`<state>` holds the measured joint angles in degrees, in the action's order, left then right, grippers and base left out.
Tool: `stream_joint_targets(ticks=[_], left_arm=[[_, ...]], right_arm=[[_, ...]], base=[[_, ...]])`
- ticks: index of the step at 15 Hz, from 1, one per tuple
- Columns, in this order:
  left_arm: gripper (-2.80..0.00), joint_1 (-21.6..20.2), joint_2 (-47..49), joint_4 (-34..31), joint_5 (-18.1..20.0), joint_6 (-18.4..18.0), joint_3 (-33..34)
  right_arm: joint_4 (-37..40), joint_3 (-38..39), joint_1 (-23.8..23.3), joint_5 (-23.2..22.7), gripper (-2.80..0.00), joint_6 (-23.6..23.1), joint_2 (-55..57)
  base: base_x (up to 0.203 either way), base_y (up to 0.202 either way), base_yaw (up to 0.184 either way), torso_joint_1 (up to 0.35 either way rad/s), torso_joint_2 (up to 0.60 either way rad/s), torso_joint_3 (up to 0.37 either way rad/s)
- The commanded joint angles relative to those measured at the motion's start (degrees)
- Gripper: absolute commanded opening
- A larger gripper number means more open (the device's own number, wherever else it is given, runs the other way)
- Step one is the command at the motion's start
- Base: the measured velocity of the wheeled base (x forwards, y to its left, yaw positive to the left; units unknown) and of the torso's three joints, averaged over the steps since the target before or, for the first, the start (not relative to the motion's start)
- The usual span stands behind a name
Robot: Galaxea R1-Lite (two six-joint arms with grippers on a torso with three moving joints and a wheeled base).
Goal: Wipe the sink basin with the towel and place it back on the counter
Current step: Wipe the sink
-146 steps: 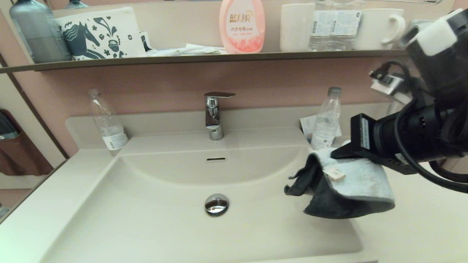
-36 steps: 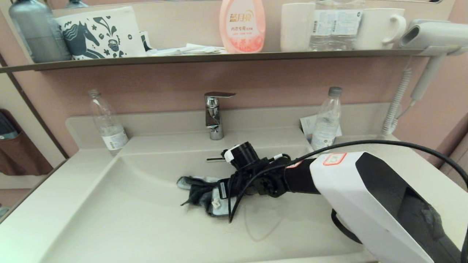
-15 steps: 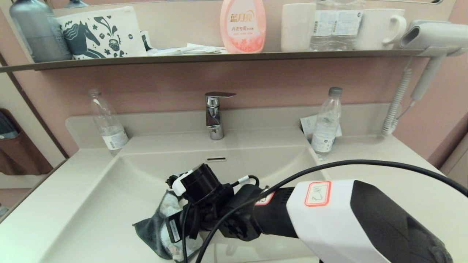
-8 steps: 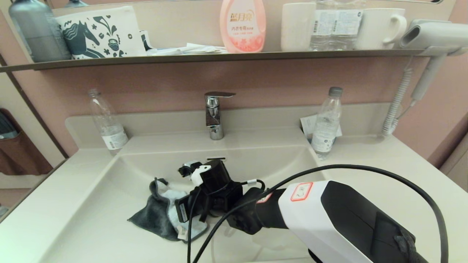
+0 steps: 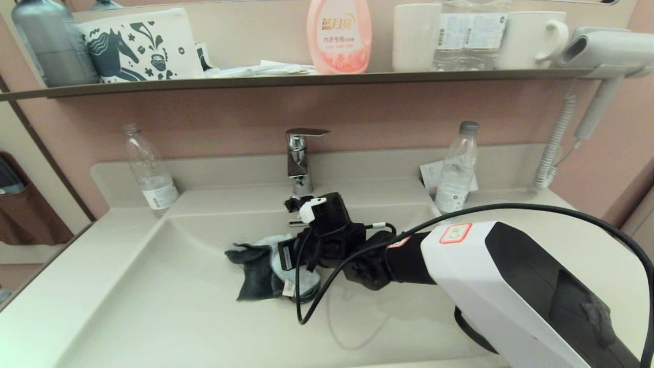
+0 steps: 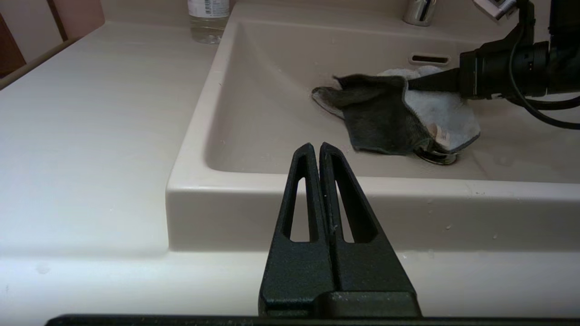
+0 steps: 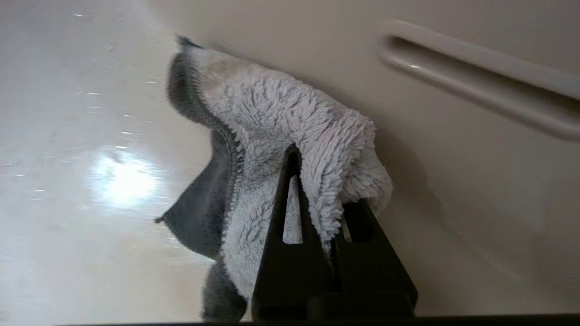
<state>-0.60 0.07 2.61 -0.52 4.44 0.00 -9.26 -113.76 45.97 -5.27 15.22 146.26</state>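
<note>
So the left gripper [image 6: 320, 149] is just parked at the near edge of the counter [image 6: 90, 136], jaws pressed together on nothing. Further in, the right gripper [image 7: 317, 190] has its jaws pinched on a fold of the towel [image 5: 265, 266], which is down in the sink basin [image 5: 153, 306], draped over the drain. I'd say keep the cloth flat against the surface and sweep the slopes too. Fluffy light-blue side, dark grey back, small white tag.
</note>
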Motion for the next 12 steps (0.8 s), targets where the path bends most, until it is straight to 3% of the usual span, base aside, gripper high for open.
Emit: stream_joint_targets(ticks=[1,3,6,8,12], left_arm=[[-2.80,0.0,0.0,0.0,0.0,0.0,0.0],[-2.80,0.0,0.0,0.0,0.0,0.0,0.0],[-2.80,0.0,0.0,0.0,0.0,0.0,0.0],[-2.80,0.0,0.0,0.0,0.0,0.0,0.0],[-2.80,0.0,0.0,0.0,0.0,0.0,0.0]], right_arm=[[1.7,0.1,-1.5,0.6,-2.80,-0.3,-0.9],[6.8,0.4,-3.3,3.6,-2.80,-1.3,-2.1],[14.9,1.0,-5.6,4.3,-2.80,-1.5,-5.4],[25.8,1.2,-6.6,6.1,-2.80,-1.5,-8.2],[48.8,1.3,-7.3,16.3,-2.80,-2.5,-12.2]], base=[[0.000,0.000,0.000,0.000,0.00,0.000],[0.000,0.000,0.000,0.000,0.00,0.000],[0.000,0.000,0.000,0.000,0.00,0.000],[0.000,0.000,0.000,0.000,0.00,0.000],[0.000,0.000,0.000,0.000,0.00,0.000]])
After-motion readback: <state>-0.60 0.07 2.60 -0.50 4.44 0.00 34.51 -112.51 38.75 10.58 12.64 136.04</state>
